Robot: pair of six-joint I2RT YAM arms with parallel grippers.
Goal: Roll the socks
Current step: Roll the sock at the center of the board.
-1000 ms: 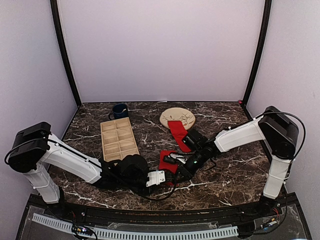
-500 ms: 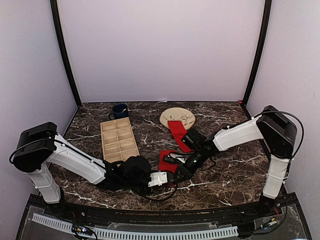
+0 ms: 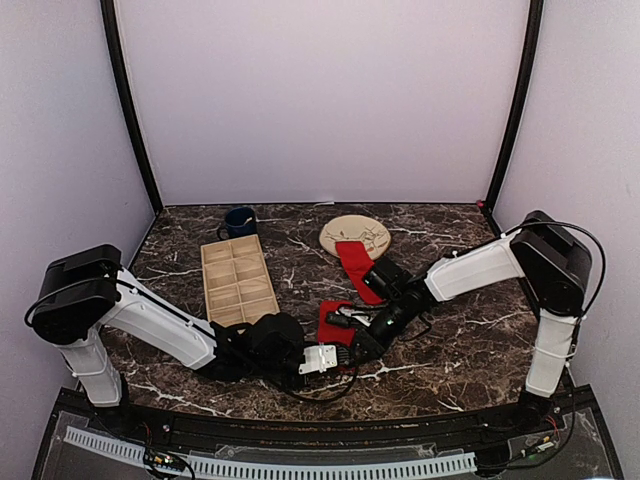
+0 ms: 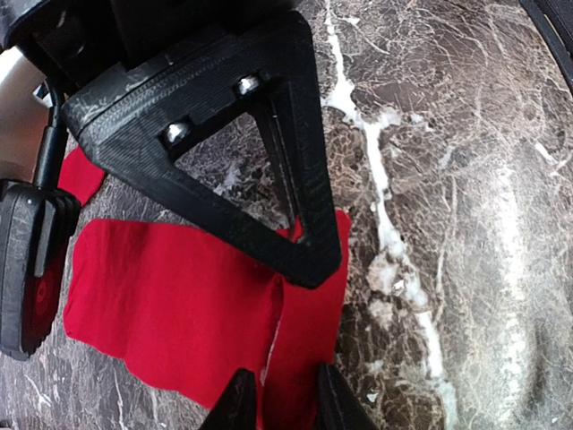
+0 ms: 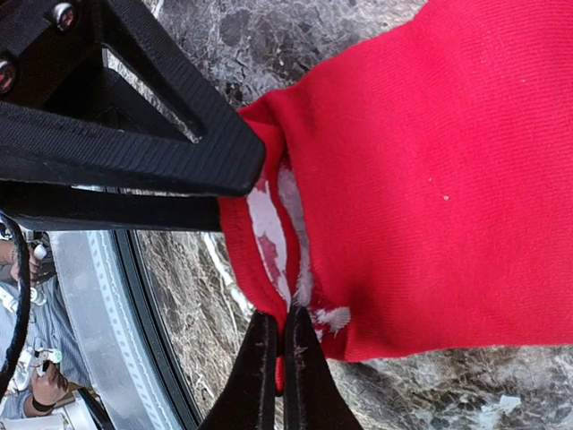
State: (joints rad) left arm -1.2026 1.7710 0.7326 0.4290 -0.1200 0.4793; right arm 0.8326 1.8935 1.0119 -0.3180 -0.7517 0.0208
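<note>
The left arm has white link shells, black joint housings and a bulky black shoulder block. The right arm is of the same build and colours. A thin black cable loops out at the right shoulder.

The left gripper is black printed plastic with visible layer lines. It has an open triangular frame with two silver screws in the upper bar, and narrow black fingers. A white bracket with small holes is fixed at its wrist.

The right gripper has a matching black triangular frame with a silver screw at the corner, and slim tapering black fingers.
</note>
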